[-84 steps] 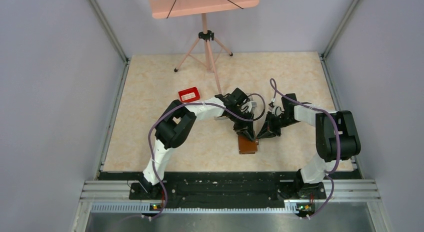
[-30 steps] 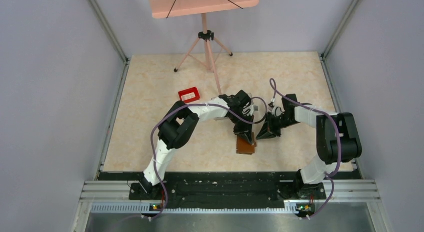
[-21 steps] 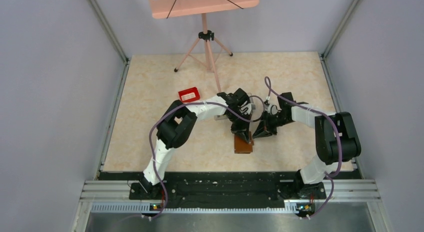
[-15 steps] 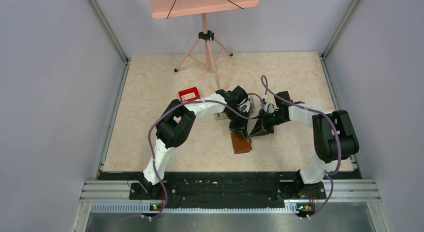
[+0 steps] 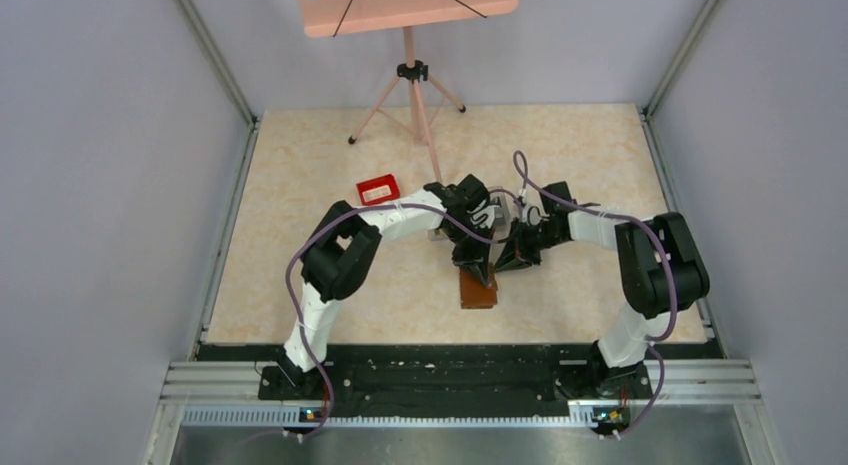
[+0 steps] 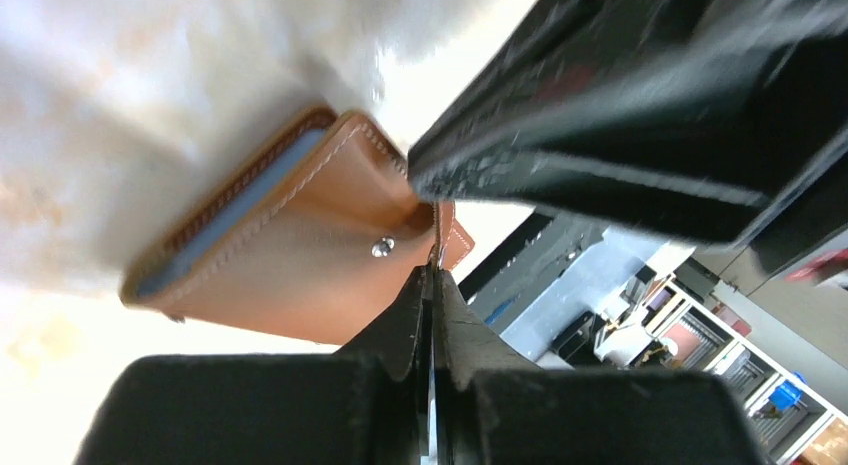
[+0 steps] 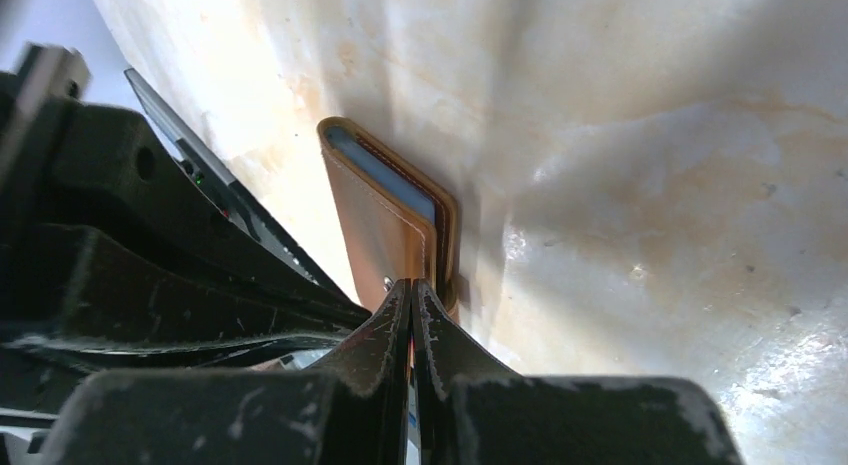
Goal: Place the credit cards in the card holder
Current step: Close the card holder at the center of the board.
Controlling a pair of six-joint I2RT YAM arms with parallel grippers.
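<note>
Find the card holder [image 5: 478, 291] lying just toward 5 o'clock from the middle of the table [image 5: 300, 185]. Hold its flap pinched in the shut left gripper [image 6: 435, 270]. Press the shut right gripper [image 7: 411, 285] in from 3 o'clock. Slide it slowly toward 9 o'clock, without shaking out the blue card [image 7: 385, 177] inside.

The brown leather card holder [image 5: 478, 291], pale-stitched along its edges with a small metal snap stud [image 6: 381, 247] on its outer face, lies folded near the middle of the marbled table [image 5: 300, 165], a blue credit card [image 7: 385, 177] showing as a strip between its leaves.
</note>
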